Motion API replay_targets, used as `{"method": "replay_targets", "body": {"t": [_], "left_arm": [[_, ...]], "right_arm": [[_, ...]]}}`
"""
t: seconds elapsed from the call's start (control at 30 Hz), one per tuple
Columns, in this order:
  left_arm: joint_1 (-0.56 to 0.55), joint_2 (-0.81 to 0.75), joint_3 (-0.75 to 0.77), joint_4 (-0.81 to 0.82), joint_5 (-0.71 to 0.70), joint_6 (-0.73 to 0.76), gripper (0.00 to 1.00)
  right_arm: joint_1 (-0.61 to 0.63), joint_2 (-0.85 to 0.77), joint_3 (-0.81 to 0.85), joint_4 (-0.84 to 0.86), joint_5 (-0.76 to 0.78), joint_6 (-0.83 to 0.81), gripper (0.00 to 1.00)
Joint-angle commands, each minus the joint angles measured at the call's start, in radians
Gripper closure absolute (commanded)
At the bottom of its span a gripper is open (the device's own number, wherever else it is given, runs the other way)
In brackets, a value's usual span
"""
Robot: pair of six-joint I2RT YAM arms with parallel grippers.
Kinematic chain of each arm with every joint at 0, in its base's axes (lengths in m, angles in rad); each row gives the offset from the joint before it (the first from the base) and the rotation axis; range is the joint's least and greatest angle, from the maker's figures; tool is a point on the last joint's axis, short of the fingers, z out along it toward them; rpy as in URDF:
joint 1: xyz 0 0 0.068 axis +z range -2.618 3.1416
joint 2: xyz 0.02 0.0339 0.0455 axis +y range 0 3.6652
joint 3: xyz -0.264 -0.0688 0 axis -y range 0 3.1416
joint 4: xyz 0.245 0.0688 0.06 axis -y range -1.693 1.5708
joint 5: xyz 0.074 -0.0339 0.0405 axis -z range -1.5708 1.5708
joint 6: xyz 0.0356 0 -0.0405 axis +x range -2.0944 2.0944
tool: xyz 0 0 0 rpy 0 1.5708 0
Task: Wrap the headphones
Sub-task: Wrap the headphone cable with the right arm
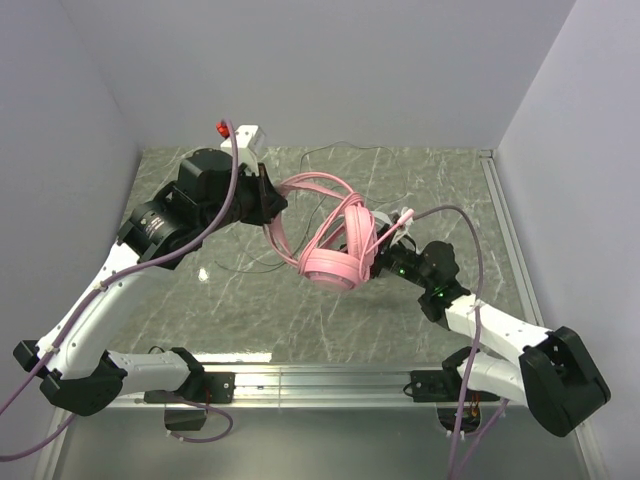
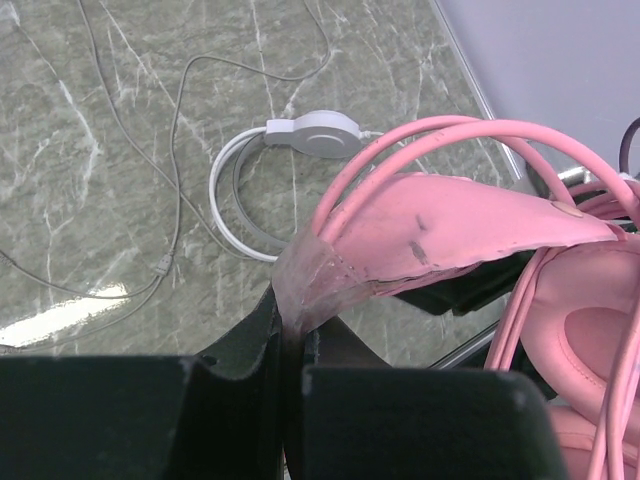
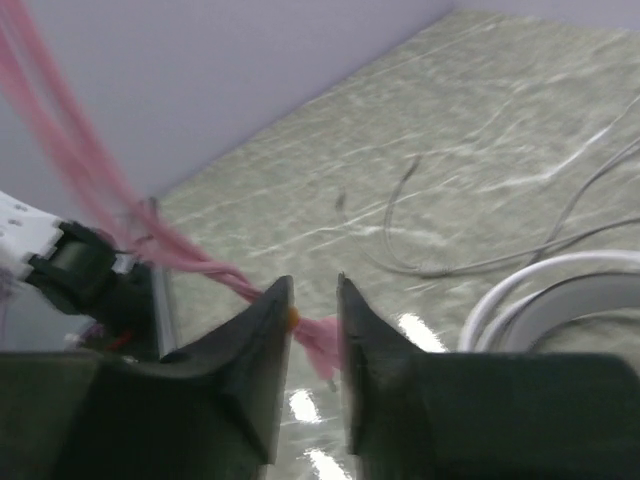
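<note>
The pink headphones [image 1: 335, 258] hang above the table between both arms, with the pink cable [image 1: 318, 184] looped around them. My left gripper [image 1: 268, 203] is shut on the pink headband [image 2: 440, 225], which runs out of the jaws in the left wrist view, gripper [image 2: 290, 345]. My right gripper [image 1: 385, 247] is just right of the earcups, with its jaws nearly closed on the plug end of the pink cable [image 3: 322, 338], gripper [image 3: 315, 315]. The white headphones [image 2: 312, 131] lie flat on the table beneath, their pale cable [image 2: 176, 200] spread loosely. They are mostly hidden in the top view.
A small white box [image 1: 247, 136] with a red part sits on my left wrist. Walls close the left, back and right sides. A metal rail [image 1: 320, 380] runs along the near edge, and another [image 1: 503, 225] along the right edge. The white headband [image 3: 560, 285] shows beside my right gripper.
</note>
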Motion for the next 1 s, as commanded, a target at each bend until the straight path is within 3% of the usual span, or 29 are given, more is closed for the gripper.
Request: {"method": "replay_targets", "body": {"t": [0.0, 0.03, 0.13, 0.53, 0.97], "left_arm": [[0.001, -0.003, 0.034, 0.123, 0.022, -0.081, 1.0], [0.001, -0.003, 0.038, 0.121, 0.023, -0.083, 1.0], [0.001, -0.008, 0.048, 0.117, 0.022, -0.083, 1.0], [0.001, -0.005, 0.077, 0.104, 0.039, -0.078, 1.0], [0.001, 0.009, 0.097, 0.089, 0.042, -0.08, 1.0]], "right_arm": [[0.015, -0.038, -0.029, 0.058, 0.026, -0.011, 0.57], [0.015, -0.044, -0.035, 0.055, 0.033, -0.017, 0.5], [0.015, -0.067, -0.046, 0.05, 0.024, -0.04, 0.43], [0.015, -0.121, -0.077, 0.061, 0.004, -0.06, 0.35], [0.024, -0.11, 0.003, -0.061, 0.159, -0.14, 0.34]]}}
